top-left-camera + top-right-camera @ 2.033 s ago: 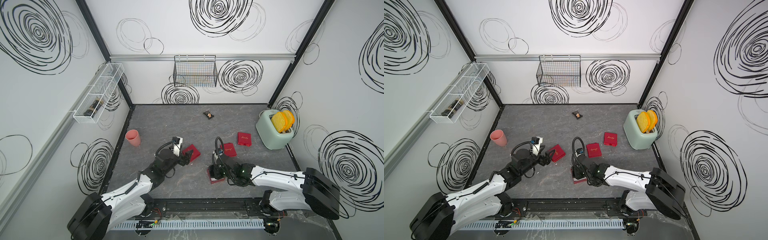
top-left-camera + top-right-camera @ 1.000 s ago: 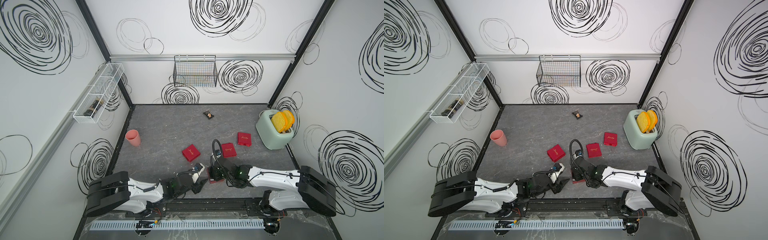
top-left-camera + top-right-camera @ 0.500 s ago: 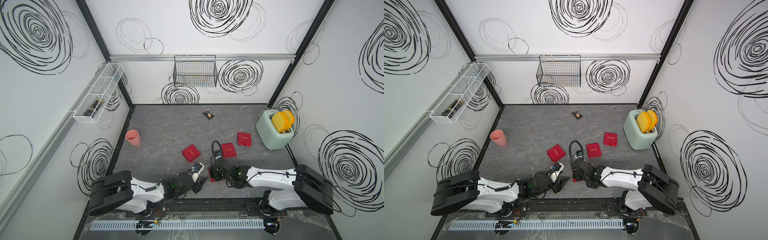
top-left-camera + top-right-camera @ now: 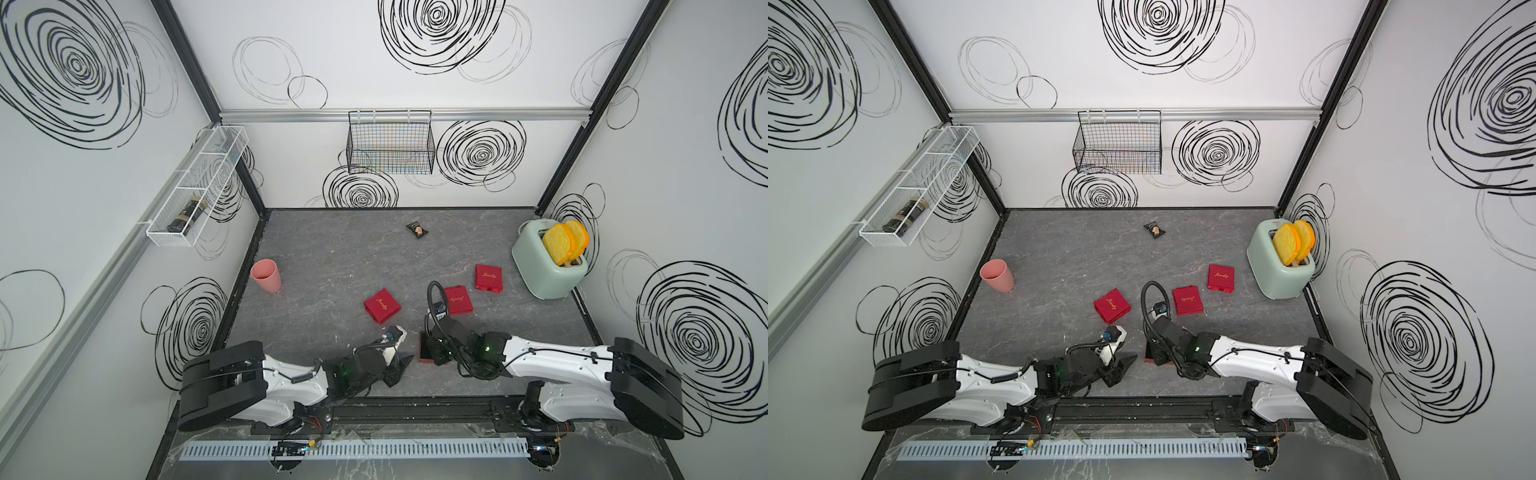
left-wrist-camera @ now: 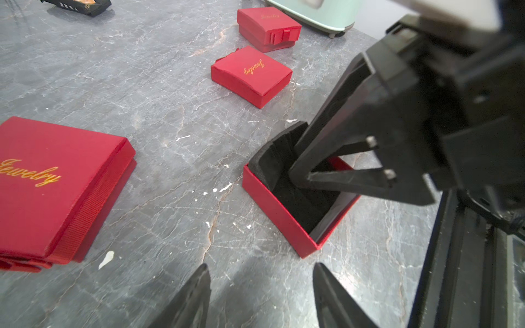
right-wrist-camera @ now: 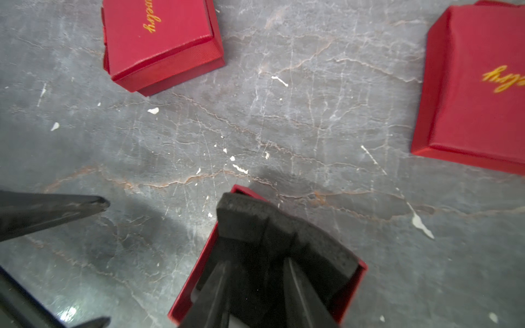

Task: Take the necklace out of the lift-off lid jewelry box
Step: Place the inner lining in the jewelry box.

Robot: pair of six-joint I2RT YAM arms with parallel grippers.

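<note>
Down in the open jewelry box — right gripper, jaws apart.

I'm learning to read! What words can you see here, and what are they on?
"Jewelry", gold script: left red box.
"Jewelry": middle red box.
"Jewelry", faint: right red box.
Black packet: letters too blurred to read.
</note>
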